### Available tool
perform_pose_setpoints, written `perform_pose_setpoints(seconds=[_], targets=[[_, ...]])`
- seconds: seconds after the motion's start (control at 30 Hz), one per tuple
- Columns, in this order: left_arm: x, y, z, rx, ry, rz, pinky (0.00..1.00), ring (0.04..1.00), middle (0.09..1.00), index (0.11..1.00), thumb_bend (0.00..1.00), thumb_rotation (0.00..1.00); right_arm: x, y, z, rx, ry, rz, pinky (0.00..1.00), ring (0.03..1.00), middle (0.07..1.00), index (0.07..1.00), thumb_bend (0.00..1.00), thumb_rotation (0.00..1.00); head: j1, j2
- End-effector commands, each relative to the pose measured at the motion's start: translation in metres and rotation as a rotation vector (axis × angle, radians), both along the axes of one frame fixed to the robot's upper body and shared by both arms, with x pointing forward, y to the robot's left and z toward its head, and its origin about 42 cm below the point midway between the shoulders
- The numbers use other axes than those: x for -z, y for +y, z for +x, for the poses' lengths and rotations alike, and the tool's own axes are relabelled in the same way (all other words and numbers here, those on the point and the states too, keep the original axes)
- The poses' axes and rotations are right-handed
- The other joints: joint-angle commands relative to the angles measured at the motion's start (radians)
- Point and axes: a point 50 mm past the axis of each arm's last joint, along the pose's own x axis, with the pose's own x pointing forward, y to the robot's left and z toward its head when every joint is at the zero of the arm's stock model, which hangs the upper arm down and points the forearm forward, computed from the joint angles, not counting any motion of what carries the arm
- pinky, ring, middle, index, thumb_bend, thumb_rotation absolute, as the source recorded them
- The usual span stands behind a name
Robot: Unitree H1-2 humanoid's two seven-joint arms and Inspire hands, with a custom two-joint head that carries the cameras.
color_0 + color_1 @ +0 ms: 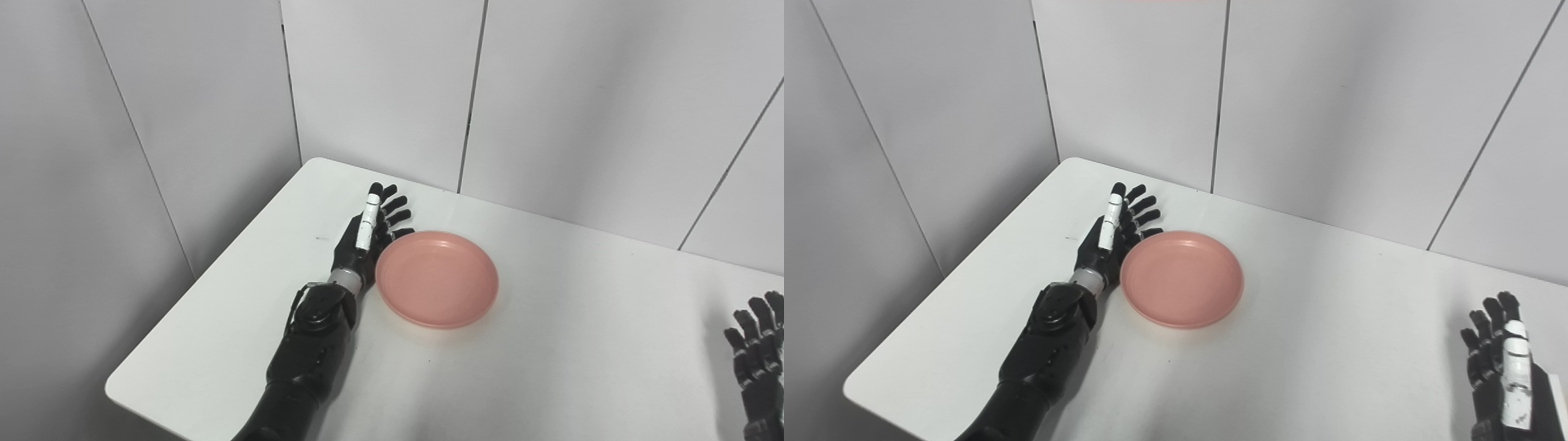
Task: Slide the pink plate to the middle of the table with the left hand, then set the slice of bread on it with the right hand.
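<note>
Round pink plate (436,278), smooth, left hand (366,236) flat against rim

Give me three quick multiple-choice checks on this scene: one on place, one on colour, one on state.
1. Where is the left robot hand?
A. On the plate's left edge
B. Right of the plate
C. Off the table

2. What colour is the plate?
A. Blue
B. Pink
C. Green

3. What is in the right robot hand?
A. Bread
B. The plate
C. Nothing

Answers: 1 A, its fingers lie by the left rim; 2 B, the dish is plainly pink; 3 C, its fingers are apart, and no bread is in view.
</note>
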Motion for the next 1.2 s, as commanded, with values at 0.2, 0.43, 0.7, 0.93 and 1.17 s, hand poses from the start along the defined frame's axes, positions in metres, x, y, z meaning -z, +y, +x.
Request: perform_pose_setpoints(seconds=[0.2, 0.43, 0.7, 0.93, 1.17], targets=[[-0.004, -0.031, 0.003, 0.044, 0.003, -0.019, 0.75, 0.854, 0.881, 0.885, 0.75, 0.99, -0.023, 0.005, 0.005, -0.005, -0.080, 0.002, 1.00, 0.999, 0.998, 0.999, 0.57, 0.88, -0.045, 0.019], [0.003, -0.055, -0.005, 0.101, 0.002, -0.030, 0.83, 0.891, 0.910, 0.895, 0.74, 0.98, -0.024, 0.008, 0.004, 0.014, -0.084, 0.002, 1.00, 0.986, 0.983, 0.977, 0.60, 0.86, -0.100, 0.037], [0.006, -0.073, -0.016, 0.159, -0.002, -0.009, 0.83, 0.901, 0.919, 0.893, 0.73, 0.97, -0.024, 0.011, 0.004, 0.010, -0.093, 0.005, 1.00, 0.987, 0.993, 0.984, 0.59, 0.86, -0.181, 0.067], [0.010, -0.090, -0.029, 0.194, -0.006, -0.003, 0.85, 0.912, 0.923, 0.894, 0.70, 0.96, -0.027, 0.016, 0.001, 0.025, -0.086, -0.010, 1.00, 0.984, 0.992, 0.993, 0.58, 0.90, -0.233, 0.091], [0.011, -0.097, -0.043, 0.241, -0.025, -0.015, 0.87, 0.925, 0.937, 0.910, 0.69, 0.95, -0.030, 0.025, -0.002, 0.007, -0.082, -0.017, 1.00, 0.997, 0.999, 1.000, 0.56, 0.93, -0.342, 0.122]])
